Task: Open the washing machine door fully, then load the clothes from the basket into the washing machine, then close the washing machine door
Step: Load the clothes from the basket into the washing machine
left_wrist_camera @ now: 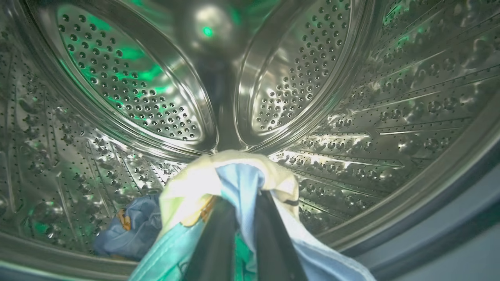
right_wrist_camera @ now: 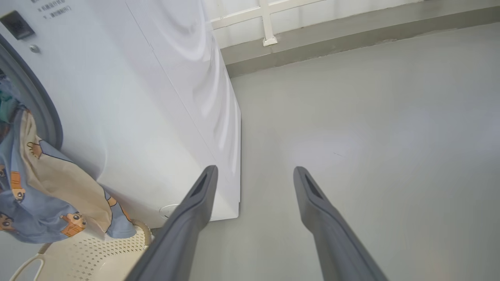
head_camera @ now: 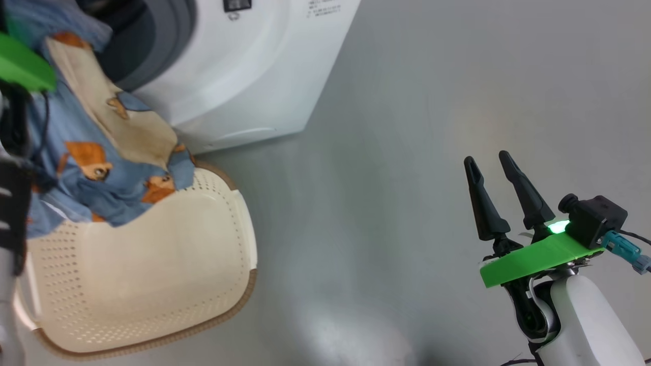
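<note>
Clamped on the clothes (left_wrist_camera: 238, 179), jaws of the left gripper (left_wrist_camera: 242, 205) sit inside the steel drum (left_wrist_camera: 117, 86). At the head view's left the fabric trails lengthwise from the mouth of the washing machine (head_camera: 244, 76) down into the basket (head_camera: 244, 300). Lower right, jaws of the right gripper (head_camera: 487, 157) gape above grey floor (head_camera: 381, 203).

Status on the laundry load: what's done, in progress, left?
Done: the white front-loading washing machine stands open; some blue fabric lies in its steel perforated drum. In hand: left gripper shut on the light blue and cream printed clothes inside the drum, the rest trailing down to the cream perforated plastic basket. Right gripper open, idle. To do: feed in the trailing cloth, close the door.
</note>
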### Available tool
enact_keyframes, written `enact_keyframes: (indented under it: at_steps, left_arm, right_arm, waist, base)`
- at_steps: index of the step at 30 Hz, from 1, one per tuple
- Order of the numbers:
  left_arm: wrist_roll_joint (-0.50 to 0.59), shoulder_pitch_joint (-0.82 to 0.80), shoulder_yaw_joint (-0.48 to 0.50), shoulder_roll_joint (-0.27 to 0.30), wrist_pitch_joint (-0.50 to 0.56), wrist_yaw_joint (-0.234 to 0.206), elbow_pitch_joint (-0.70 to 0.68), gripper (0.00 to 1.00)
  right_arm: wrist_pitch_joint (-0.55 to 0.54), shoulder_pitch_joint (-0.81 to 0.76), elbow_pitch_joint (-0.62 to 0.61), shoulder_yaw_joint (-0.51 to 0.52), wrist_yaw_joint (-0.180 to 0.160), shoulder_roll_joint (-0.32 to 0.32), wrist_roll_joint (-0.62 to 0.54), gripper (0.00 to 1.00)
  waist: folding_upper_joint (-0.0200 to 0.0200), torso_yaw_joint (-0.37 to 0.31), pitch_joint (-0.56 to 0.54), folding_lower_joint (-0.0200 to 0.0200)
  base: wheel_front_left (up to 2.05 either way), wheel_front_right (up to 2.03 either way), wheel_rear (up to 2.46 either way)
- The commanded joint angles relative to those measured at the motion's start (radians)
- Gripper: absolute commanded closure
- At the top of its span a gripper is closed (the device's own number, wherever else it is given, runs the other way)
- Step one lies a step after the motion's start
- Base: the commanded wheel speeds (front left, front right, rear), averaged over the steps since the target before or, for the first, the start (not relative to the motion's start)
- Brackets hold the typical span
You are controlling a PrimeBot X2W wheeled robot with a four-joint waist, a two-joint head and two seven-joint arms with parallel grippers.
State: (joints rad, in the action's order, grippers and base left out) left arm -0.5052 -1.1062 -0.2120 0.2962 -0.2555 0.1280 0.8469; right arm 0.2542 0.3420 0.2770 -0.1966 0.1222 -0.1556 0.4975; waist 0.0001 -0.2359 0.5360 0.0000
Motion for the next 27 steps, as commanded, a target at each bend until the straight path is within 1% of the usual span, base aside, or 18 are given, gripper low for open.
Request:
enact_keyframes:
  at_steps: [1, 3, 5, 7, 14, 15, 16, 17, 20, 22, 27]
  left_arm:
    - [0.021, -0.051, 0.022, 0.054, -0.006, 0.002, -0.012, 1.0]
    - [0.045, -0.077, 0.013, 0.057, -0.006, 0.002, 0.0, 1.0]
    - [0.065, -0.101, 0.026, 0.064, -0.006, 0.0, -0.003, 1.0]
    - [0.088, -0.117, 0.047, 0.07, -0.006, -0.011, -0.021, 1.0]
    - [0.173, -0.129, 0.145, 0.066, -0.006, -0.044, -0.157, 1.0]
    - [0.183, -0.124, 0.157, 0.062, -0.006, -0.046, -0.163, 0.91]
    - [0.192, -0.118, 0.168, 0.058, -0.006, -0.045, -0.168, 0.32]
    - [0.2, -0.11, 0.179, 0.053, -0.006, -0.045, -0.168, 0.0]
    - [0.22, -0.085, 0.196, 0.035, -0.006, -0.041, -0.142, 0.0]
    - [0.233, -0.084, 0.18, 0.025, -0.006, -0.031, -0.045, 0.0]
    - [0.234, -0.092, 0.177, 0.003, -0.006, -0.027, 0.06, 0.0]
  right_arm:
    - [0.008, 0.004, -0.028, -0.011, 0.008, 0.0, -0.009, 0.0]
    - [0.008, 0.01, -0.031, -0.01, 0.008, 0.002, -0.01, 0.0]
    - [0.008, 0.014, -0.034, -0.013, 0.008, 0.005, -0.01, 0.0]
    - [0.008, 0.016, -0.036, -0.013, 0.008, 0.009, -0.011, 0.0]
    - [0.008, 0.015, -0.039, -0.006, 0.008, 0.018, -0.015, 0.0]
    - [0.008, 0.016, -0.038, -0.005, 0.008, 0.019, -0.016, 0.0]
    - [0.008, 0.017, -0.037, -0.006, 0.008, 0.021, -0.017, 0.0]
    - [0.008, 0.018, -0.037, -0.006, 0.008, 0.022, -0.018, 0.0]
    - [0.008, 0.02, -0.034, -0.007, 0.008, 0.023, -0.019, 0.0]
    - [0.008, 0.015, -0.031, -0.01, 0.008, 0.018, -0.02, 0.0]
    - [0.008, 0.007, -0.022, -0.012, 0.008, 0.01, -0.021, 0.0]
  waist:
    - [-0.0001, -0.039, 0.062, 0.0]
    - [-0.0001, -0.046, 0.075, 0.0]
    - [-0.0001, -0.055, 0.083, 0.0]
    - [-0.0001, -0.061, 0.089, 0.0]
    - [-0.0001, -0.071, 0.105, 0.0]
    - [-0.0001, -0.07, 0.105, 0.0]
    - [-0.0001, -0.07, 0.105, 0.0]
    - [-0.0001, -0.069, 0.104, 0.0]
    - [-0.0001, -0.061, 0.098, 0.0]
    - [-0.0001, -0.047, 0.089, 0.0]
    - [-0.0001, -0.023, 0.065, 0.0]
  base:
    - [0.0, 0.0, 0.0]
    - [0.0, 0.0, 0.0]
    - [0.0, 0.0, 0.0]
    - [0.0, 0.0, 0.0]
    - [0.0, 0.0, 0.0]
    - [0.0, 0.0, 0.0]
    - [0.0, 0.0, 0.0]
    - [0.0, 0.0, 0.0]
    - [0.0, 0.0, 0.0]
    - [0.0, 0.0, 0.0]
    - [0.0, 0.0, 0.0]
